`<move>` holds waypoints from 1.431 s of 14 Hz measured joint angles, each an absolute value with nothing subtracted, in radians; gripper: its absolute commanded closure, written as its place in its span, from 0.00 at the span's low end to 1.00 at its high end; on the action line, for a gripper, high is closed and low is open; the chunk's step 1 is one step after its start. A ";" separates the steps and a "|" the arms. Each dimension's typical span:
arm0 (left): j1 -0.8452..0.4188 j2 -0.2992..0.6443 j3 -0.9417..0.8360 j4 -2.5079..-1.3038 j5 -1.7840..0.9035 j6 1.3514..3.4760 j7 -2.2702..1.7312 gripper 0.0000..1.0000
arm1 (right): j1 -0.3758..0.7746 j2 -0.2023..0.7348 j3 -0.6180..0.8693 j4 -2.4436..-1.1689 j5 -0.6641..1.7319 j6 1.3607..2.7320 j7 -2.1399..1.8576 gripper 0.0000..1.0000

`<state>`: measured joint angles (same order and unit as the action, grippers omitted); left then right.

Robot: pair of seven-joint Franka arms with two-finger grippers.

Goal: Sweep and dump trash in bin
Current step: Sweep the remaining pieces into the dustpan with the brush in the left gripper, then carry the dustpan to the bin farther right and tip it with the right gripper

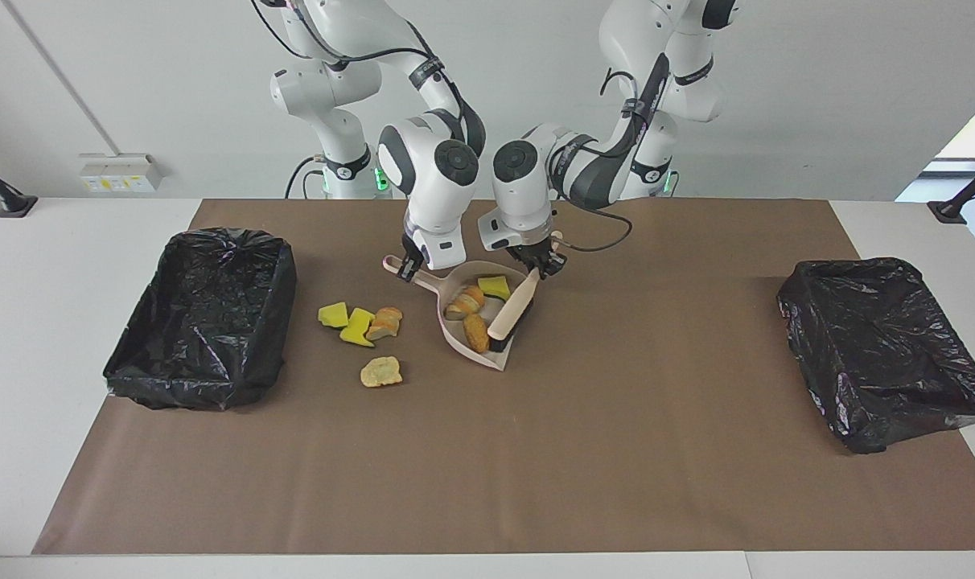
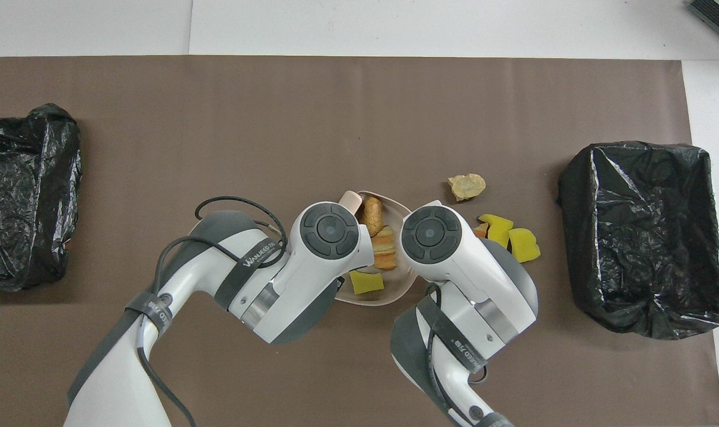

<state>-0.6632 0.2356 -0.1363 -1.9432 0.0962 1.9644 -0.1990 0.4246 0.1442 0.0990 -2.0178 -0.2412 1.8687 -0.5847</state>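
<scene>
Mid-frame, your left gripper (image 1: 545, 267) is clamped on the brush (image 1: 513, 311) inside the dustpan (image 1: 459, 336); your right gripper (image 1: 407, 269) pinches the dustpan's handle (image 1: 423, 278).

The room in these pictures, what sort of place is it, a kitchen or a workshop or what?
Most likely a robotics lab: two white arms mounted at a table covered with a brown mat, staged trash and black-lined bins against bare walls.
</scene>
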 measured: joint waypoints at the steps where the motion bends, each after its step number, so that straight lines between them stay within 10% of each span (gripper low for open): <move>1: -0.668 0.231 -0.136 -1.943 0.093 1.964 -0.201 1.00 | 0.425 0.144 0.099 -2.018 -0.241 1.869 -0.585 1.00; 10: -0.574 0.082 -0.108 -1.975 0.089 1.852 -0.341 1.00 | 0.425 0.144 0.099 -2.018 -0.241 1.868 -0.585 1.00; 20: -0.618 -0.167 -0.125 -2.325 -0.078 1.998 -0.651 1.00 | 0.333 0.084 0.095 -1.942 -0.225 1.779 -0.617 1.00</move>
<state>-0.6176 -0.1673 -0.1254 -2.3253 -0.0776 1.9977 -0.6512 0.3332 0.0837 0.0947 -1.9416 -0.2252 1.7793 -0.6169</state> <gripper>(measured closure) 0.740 0.683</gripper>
